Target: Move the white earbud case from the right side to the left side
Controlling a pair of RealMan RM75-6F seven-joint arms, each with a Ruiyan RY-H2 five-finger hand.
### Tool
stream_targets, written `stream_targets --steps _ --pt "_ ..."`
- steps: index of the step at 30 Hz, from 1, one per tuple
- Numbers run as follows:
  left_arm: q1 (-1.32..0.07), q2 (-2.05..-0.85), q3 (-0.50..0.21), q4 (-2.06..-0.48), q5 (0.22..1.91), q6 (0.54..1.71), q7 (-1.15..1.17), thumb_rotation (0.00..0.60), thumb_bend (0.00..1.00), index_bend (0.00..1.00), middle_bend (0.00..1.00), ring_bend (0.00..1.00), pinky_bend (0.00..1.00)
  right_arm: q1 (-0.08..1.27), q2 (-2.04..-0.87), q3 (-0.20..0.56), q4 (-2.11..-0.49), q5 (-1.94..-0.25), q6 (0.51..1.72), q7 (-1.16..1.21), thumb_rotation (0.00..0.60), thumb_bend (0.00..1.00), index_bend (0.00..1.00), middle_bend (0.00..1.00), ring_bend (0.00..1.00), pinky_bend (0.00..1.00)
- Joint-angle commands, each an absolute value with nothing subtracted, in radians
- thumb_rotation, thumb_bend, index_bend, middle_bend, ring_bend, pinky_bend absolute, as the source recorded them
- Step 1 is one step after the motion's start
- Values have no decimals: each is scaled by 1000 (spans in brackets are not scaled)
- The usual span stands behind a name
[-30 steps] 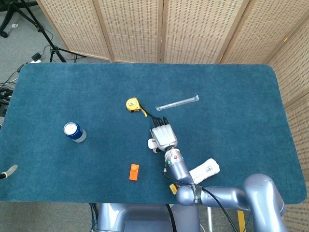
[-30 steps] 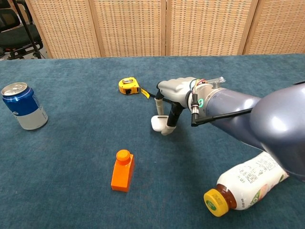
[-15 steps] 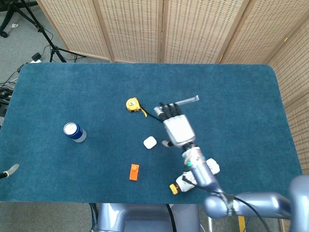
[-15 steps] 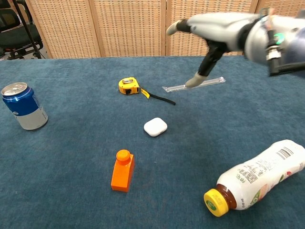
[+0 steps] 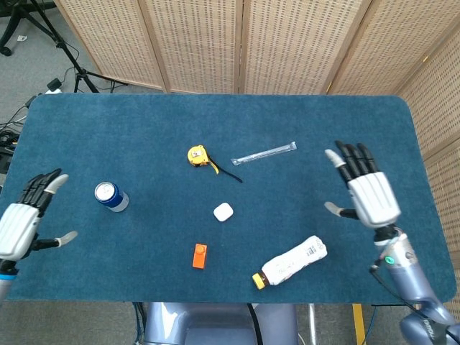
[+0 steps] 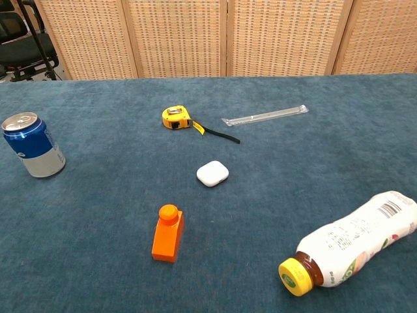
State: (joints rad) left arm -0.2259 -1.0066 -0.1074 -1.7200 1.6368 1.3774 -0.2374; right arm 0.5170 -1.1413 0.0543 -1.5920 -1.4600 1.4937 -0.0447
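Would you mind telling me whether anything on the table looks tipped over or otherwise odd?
The bottle with the yellow cap lies on its side near the table's front edge, cap on, no spill visible. The blue can stands upright; nothing else stands out.

White-backed right hand (image 5: 368,195), black fingers, grey forearm

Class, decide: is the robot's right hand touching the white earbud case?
Apart. The head view shows bare blue cloth between the right hand and the white earbud case.
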Motion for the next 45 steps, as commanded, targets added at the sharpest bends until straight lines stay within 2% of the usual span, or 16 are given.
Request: stream_targets --steps 1,5,8,13,19,28,33,45 --pt "-298 -980 -124 -1847 1608 1271 -127 600 30 0 0 0 0 409 -1195 2 -1410 -1560 1615 86 600 0 0 0 0 0" --pt "-375 -1013 -160 -1931 1582 1190 14 600 31 0 0 0 0 352 -1223 -18 -1367 -1570 1660 254 600 0 0 0 0 0" --pt "-465 -1087 -196 -1966 1532 1098 104 600 31 0 0 0 0 295 -1229 -32 -1351 -1583 1713 393 600 0 0 0 0 0" --pt "-574 -1217 -241 -1972 1364 1010 329 600 43 0 0 0 0 265 -1215 -27 -1336 -1614 1742 414 600 0 0 0 0 0" --pt "-696 -1384 -282 -1922 1117 976 527 600 51 0 0 0 0 255 -1190 -1 -1357 -1604 1731 433 600 0 0 0 0 0" --pt "-891 -1633 -307 -1650 906 906 621 600 45 9 0 0 0 253 -1168 26 -1372 -1611 1701 468 600 0 0 0 0 0" --pt "-957 -1763 -302 -1475 907 866 568 600 41 44 0 0 0 249 -1159 46 -1369 -1594 1683 487 600 0 0 0 0 0" --pt "-1025 -1923 -292 -1229 901 827 498 600 45 44 0 0 0 237 -1150 80 -1361 -1578 1664 520 600 0 0 0 0 0"
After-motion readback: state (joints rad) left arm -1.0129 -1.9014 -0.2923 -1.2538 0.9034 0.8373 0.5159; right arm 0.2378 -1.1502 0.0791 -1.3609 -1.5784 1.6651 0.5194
